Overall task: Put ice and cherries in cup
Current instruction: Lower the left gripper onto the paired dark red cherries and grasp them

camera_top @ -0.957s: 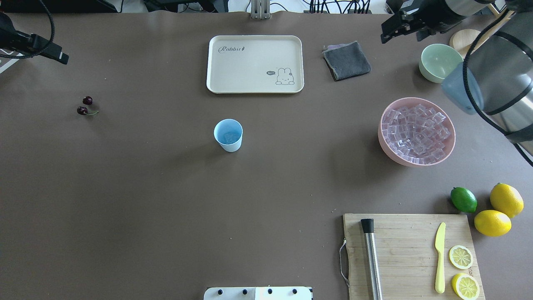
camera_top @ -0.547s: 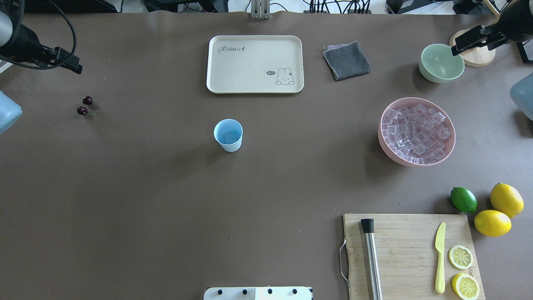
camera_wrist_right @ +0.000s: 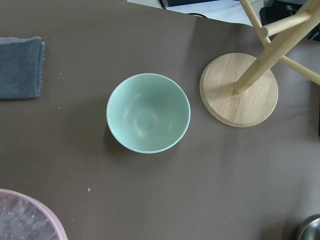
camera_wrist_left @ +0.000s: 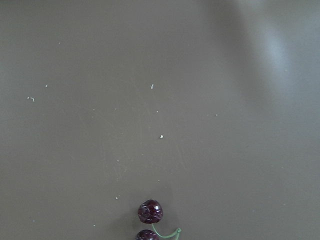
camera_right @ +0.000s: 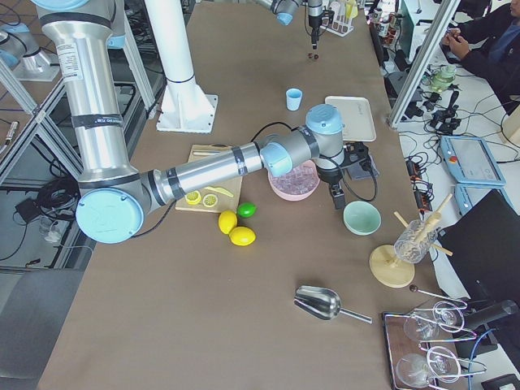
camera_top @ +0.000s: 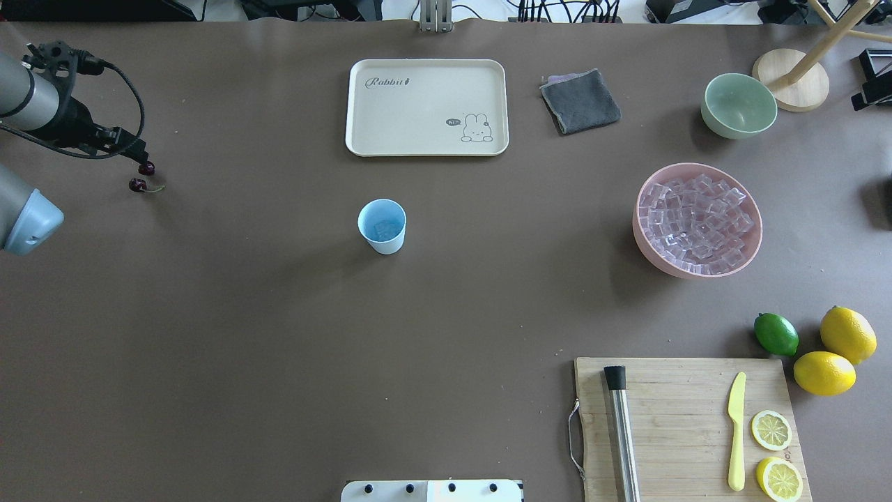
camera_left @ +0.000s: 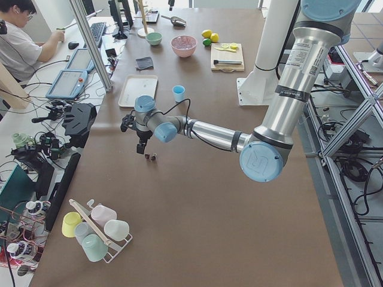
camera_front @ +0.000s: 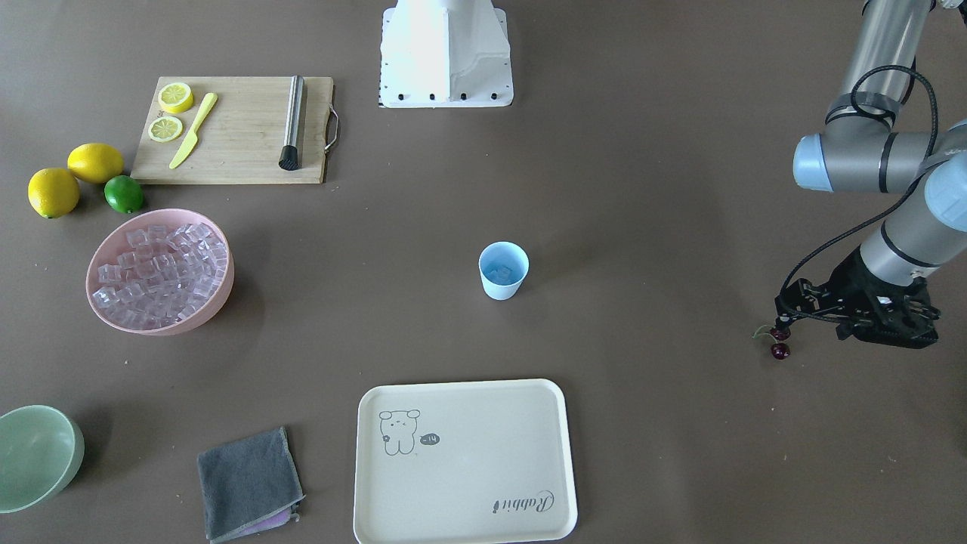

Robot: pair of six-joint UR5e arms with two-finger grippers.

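The pale blue cup [camera_top: 387, 244] [camera_front: 502, 289] stands mid-table with ice [camera_top: 381, 226] showing in its bottom. More ice [camera_top: 697, 219] fills the pink bowl [camera_top: 645, 244] on the right. The cherries [camera_top: 138, 185] [camera_front: 780, 350] [camera_wrist_left: 150, 211] lie on the table at the far left. My left gripper [camera_top: 139, 150] [camera_front: 786, 311] hangs just above and beside them, its fingers looking spread, with nothing held. Only a dark piece of my right gripper [camera_top: 871, 87] shows at the far right edge, above the area by the pale green bowl [camera_wrist_right: 148, 112]. Whether it is open or shut does not show.
A cream tray [camera_top: 426, 106] and a grey cloth [camera_top: 580, 101] lie at the back. A cutting board [camera_top: 686, 425] carries a knife, a muddler and lemon slices. A lime [camera_top: 775, 333] and two lemons sit beside it. A wooden stand [camera_top: 790, 89] is at the back right.
My left arm has swung in and down until its gripper is right at the cherries. My right arm has pulled back to the right, almost out of the overhead view.
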